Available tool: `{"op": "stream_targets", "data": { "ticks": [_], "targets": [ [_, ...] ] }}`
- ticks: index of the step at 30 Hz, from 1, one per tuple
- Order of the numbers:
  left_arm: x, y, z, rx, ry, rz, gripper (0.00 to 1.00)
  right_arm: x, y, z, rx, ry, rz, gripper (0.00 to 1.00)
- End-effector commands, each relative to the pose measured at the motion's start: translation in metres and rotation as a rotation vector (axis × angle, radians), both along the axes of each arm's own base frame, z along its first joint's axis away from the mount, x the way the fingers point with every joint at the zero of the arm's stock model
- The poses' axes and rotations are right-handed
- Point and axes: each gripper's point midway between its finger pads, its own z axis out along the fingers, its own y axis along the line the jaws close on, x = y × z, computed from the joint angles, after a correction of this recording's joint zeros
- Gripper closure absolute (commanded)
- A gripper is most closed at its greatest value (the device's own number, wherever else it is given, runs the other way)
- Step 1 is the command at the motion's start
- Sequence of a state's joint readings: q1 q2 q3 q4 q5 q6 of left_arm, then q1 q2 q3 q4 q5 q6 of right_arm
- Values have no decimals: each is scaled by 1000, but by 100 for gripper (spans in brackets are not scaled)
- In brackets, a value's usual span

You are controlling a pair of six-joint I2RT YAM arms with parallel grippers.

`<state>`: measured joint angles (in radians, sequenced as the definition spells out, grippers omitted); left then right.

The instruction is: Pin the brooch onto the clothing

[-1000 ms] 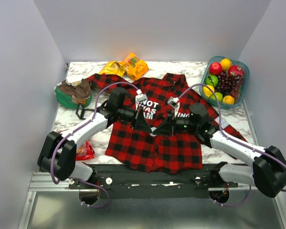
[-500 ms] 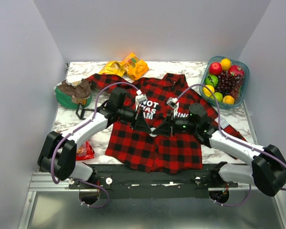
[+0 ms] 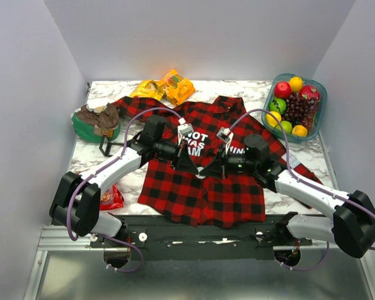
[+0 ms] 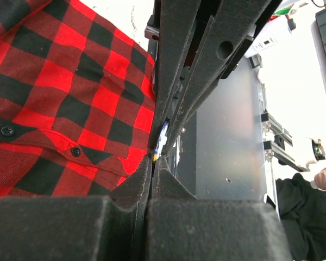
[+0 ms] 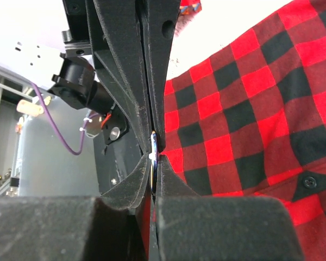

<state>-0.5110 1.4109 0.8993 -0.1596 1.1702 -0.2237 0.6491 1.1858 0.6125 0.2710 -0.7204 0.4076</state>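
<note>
Bench (image 3: 87, 164): white marble-pattern top. Clothing (image 3: 200, 194): soft red-and-black plaid weave with small dark buttons, spread flat at centre. Over its chest the left pincer (image 4: 154, 159) and right pincer (image 5: 154, 157) meet tip to tip; fingers are matte black and grainy. Right jaws are clamped on a thin pale sliver seen edge-on, taken as the brooch (image 5: 153, 145). Left jaws are drawn to a slit; cannot tell whether they grip it. Farther: white block letters (image 3: 198, 137), "NOT" and "AM" legible. Far right: clear tub (image 3: 323, 94) of glossy fruit.
</note>
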Motion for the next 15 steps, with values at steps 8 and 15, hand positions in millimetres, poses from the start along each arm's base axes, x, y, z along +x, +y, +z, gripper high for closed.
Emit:
{"op": "stream_targets", "data": {
  "ticks": [8, 15],
  "targets": [
    [1, -1, -4, 39, -20, 2, 100, -8, -9, 29, 11, -42, -22, 56],
    [-14, -6, 0, 31, -35, -53, 100, -18, -14, 68, 83, -104, -10, 35]
  ]
}}
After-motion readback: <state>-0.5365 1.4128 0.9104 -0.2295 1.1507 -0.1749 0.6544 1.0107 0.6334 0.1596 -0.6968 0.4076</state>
